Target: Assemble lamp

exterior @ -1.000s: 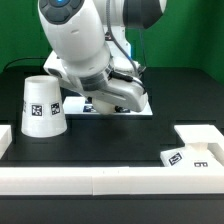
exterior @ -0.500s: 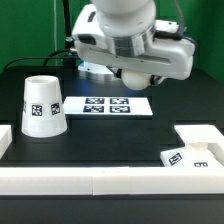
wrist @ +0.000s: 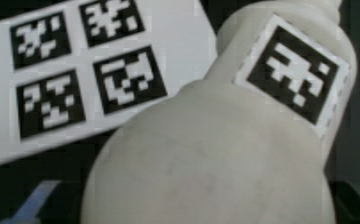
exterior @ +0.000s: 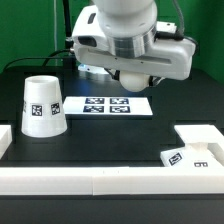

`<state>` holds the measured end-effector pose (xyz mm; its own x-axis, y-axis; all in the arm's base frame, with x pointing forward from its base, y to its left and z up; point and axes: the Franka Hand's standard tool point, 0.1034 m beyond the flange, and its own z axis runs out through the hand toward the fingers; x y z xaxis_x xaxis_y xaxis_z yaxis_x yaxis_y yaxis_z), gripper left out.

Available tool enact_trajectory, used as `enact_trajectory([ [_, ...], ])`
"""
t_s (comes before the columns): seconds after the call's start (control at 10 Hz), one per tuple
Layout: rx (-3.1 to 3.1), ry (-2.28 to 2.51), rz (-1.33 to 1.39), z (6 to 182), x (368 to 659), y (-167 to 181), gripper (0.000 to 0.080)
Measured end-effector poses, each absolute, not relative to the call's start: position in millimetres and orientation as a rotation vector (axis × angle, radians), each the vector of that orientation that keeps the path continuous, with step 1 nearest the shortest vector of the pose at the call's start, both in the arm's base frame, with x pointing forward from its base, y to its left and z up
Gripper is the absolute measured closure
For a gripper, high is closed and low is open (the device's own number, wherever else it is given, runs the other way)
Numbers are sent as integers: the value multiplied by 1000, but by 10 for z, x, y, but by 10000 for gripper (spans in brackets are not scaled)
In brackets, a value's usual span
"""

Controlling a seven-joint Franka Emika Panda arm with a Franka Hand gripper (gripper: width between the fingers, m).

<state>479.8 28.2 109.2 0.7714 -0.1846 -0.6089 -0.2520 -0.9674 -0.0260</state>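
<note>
Table has the marker board lying flat right below the jaws. Shade stands wide end down, well off to the exterior view's left of them. Bulb fills the wrist cam, tag showing, right at the jaws; they're pinching it. Base sits well off to the exterior view's right.

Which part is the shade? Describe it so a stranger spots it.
On the black table, find the flat marker board. To the exterior view's left of it stands the shade, a white tapered cup with tags on its side; its neighbours all lie flat.
</note>
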Motion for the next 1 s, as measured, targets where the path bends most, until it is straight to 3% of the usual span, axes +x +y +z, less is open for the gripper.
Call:
enact_trajectory([
  [0.2, -2853, 289, 974, 1360, 5042, 379, 223],
  [0.5, -2872, 302, 918, 1283, 5068, 359, 223],
  [0.7, -2963, 204, 682, 1238, 5303, 350, 223],
  [1.0, -3050, 31, 353, 1390, 5628, 504, 223],
])
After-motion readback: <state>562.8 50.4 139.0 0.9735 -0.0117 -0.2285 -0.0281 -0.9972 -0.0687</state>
